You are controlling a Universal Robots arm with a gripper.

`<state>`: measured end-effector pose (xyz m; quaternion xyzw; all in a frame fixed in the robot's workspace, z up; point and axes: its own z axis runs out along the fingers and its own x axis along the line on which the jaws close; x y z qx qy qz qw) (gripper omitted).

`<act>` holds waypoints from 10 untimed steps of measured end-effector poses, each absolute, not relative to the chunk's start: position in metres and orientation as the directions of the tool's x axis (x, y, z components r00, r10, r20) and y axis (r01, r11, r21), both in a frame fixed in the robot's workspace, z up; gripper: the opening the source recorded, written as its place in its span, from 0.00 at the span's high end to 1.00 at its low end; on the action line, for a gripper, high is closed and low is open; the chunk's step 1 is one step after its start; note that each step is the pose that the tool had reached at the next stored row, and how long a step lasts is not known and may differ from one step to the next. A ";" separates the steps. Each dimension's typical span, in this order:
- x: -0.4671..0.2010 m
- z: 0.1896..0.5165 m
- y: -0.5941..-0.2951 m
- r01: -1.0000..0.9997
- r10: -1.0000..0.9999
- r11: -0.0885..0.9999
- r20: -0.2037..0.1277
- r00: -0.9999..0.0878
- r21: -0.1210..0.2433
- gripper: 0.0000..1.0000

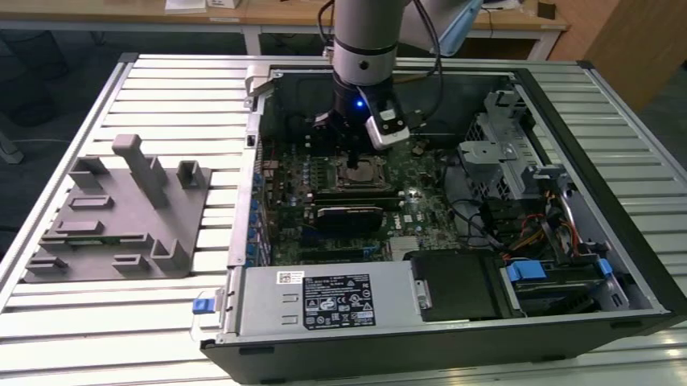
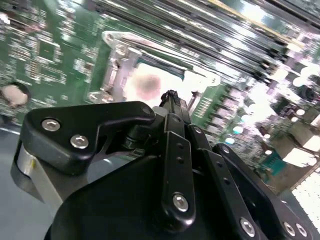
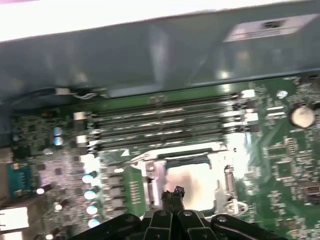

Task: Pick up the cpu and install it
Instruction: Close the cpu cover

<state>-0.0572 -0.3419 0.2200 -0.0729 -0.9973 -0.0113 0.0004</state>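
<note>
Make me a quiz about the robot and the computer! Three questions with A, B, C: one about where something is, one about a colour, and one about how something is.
1. Where does the grey tray stand, compared with the computer case?
A. inside it
B. outside it, on the exterior view's left
C. on top of it

2. What colour is the circuit board?
A. red
B. green
C. yellow

3. How are the fingertips of the tool?
A. shut together
B. spread wide apart
C. clamped on a cable

Answers:
1 B: the tray stands on the slatted table, beside the case.
2 B: the board shows green in both wrist views.
3 A: the tips meet with nothing between them, just above the cpu, which lies in its socket.
</note>
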 end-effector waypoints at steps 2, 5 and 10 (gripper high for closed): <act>-0.051 0.220 -0.342 0.145 0.145 0.989 0.002 -0.989 0.023 0.89; -0.045 0.220 -0.342 0.145 0.145 0.989 0.002 -0.989 0.022 0.89; -0.044 0.220 -0.342 0.145 0.145 0.989 0.002 -0.989 0.022 0.89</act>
